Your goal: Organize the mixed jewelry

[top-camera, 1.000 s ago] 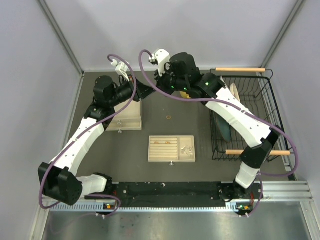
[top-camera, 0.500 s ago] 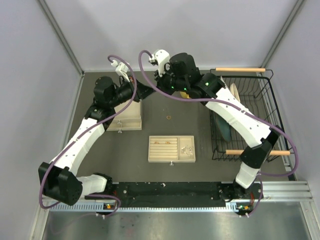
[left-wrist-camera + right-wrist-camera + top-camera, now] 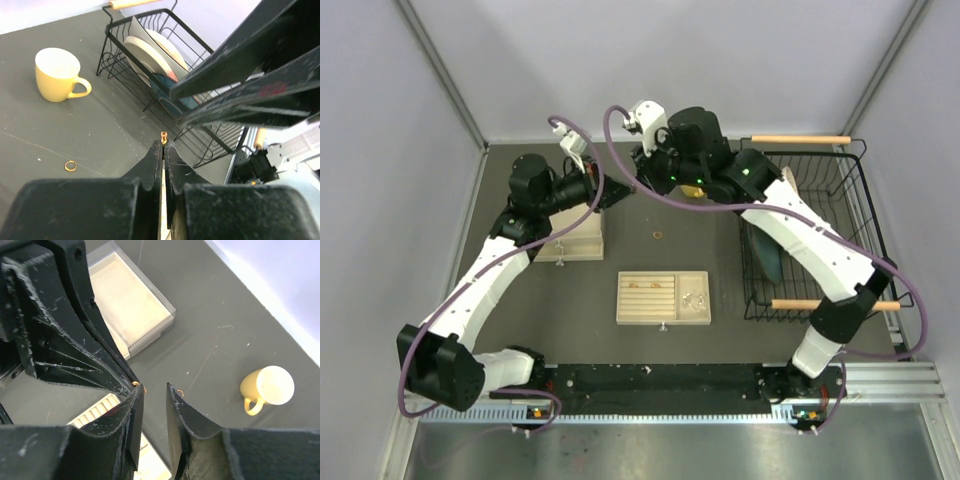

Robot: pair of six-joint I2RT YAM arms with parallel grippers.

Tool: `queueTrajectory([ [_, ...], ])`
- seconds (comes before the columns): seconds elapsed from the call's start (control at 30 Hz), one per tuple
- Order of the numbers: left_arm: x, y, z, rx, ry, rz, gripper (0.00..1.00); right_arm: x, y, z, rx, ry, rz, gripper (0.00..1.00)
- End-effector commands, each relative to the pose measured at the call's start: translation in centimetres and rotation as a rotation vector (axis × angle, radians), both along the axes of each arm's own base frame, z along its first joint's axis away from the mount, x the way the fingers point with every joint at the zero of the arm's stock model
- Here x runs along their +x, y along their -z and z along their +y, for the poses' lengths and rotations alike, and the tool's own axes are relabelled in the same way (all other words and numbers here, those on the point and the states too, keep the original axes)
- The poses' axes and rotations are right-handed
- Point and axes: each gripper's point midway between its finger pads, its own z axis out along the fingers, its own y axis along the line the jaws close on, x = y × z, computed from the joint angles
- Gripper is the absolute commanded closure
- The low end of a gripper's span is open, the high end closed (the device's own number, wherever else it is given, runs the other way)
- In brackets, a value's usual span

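Observation:
My left gripper [image 3: 163, 143] is shut on a tiny gold ring [image 3: 163, 136], which is pinched at the very tips above the table. In the right wrist view the same ring [image 3: 139, 385] sits against the left finger of my right gripper [image 3: 154, 389], whose jaws stand apart with nothing between them. Both grippers meet at the table's back [image 3: 625, 190]. A second gold ring [image 3: 657, 236] lies loose on the dark table. The cream slotted jewelry box [image 3: 663, 312] holds rings [image 3: 645, 284] on its left and a silvery cluster [image 3: 694, 299] on its right.
A yellow mug [image 3: 57, 74] stands on the table at the back. The black wire dish rack [image 3: 855, 215] with plates fills the right side. A cream box with a clear lid [image 3: 575, 238] sits below the left arm.
My right gripper has opened and let go of the ring. My left gripper closed on the ring and keeps it. Both wrists shifted slightly to the right.

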Motion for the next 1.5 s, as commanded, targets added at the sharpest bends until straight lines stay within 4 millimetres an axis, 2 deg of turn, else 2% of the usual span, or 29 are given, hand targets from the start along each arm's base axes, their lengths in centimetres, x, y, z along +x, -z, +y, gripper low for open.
queueTrajectory([
  [0.0, -2.4, -1.3, -0.5, 0.037, 0.134, -0.134, 1.00, -2.5, -5.5, -1.6, 0.094, -0.046, -0.107, 0.73],
  [0.1, -3.3, -1.5, -0.6, 0.054, 0.186, -0.184, 1.00, -3.5, -6.0, -2.5, 0.109, -0.074, -0.113, 0.66],
  [0.3, -5.9, -3.2, -0.9, 0.030, 0.313, -0.288, 1.00, -5.3, -5.4, -3.4, 0.164, -0.206, -0.021, 0.57],
  [0.33, -6.3, -3.5, -1.0, 0.022, 0.330, -0.295, 1.00, -6.3, -5.5, -3.3, 0.185, -0.263, -0.001, 0.57],
  [0.43, -7.3, -4.2, -1.1, -0.007, 0.376, -0.309, 1.00, -7.4, -5.1, -3.3, 0.199, -0.332, 0.031, 0.56],
  [0.73, -9.1, -5.0, -1.1, -0.057, 0.447, -0.298, 1.00, -9.5, -4.3, -2.2, 0.217, -0.469, 0.086, 0.57],
  [0.97, -9.4, -5.1, -1.1, -0.057, 0.453, -0.301, 1.00, -9.2, -4.1, -1.7, 0.219, -0.477, 0.102, 0.64],
  [1.23, -9.7, -5.2, -1.2, -0.068, 0.463, -0.300, 1.00, -8.7, -3.9, -1.3, 0.218, -0.477, 0.109, 0.67],
  [1.47, -9.9, -5.0, -1.4, -0.069, 0.468, -0.295, 1.00, -8.7, -4.1, -1.1, 0.225, -0.485, 0.109, 0.75],
])
